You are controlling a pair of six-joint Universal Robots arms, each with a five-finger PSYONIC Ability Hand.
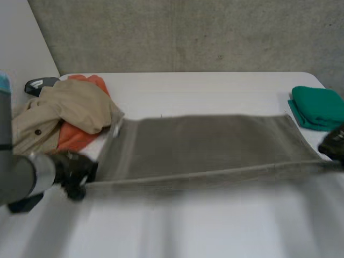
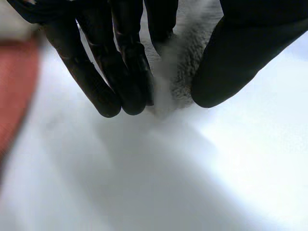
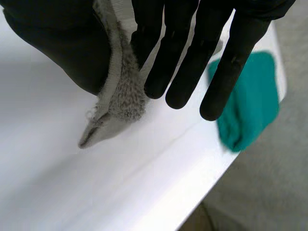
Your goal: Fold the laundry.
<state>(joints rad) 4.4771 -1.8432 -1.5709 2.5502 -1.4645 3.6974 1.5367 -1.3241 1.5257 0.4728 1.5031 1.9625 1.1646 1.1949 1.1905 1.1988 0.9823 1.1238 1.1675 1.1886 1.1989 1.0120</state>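
White table (image 1: 215,86) under a grey wall (image 1: 188,32) is where you're working. The left hand (image 1: 75,171) pinches one near corner of the grey towel (image 1: 204,144) between thumb and fingers (image 2: 120,72), and the right hand (image 1: 334,144) pinches the other near corner likewise. The towel's long axis runs side to side between them, its far edge away from you. Neither hand sits nearer, so you'd likely move both together. A heap of clothes (image 1: 64,113) lies beyond the left hand, and a folded green cloth (image 1: 317,107) beside the right.

A grey terry towel (image 1: 204,142) lies stretched sideways, long and flat, its near edge taut.
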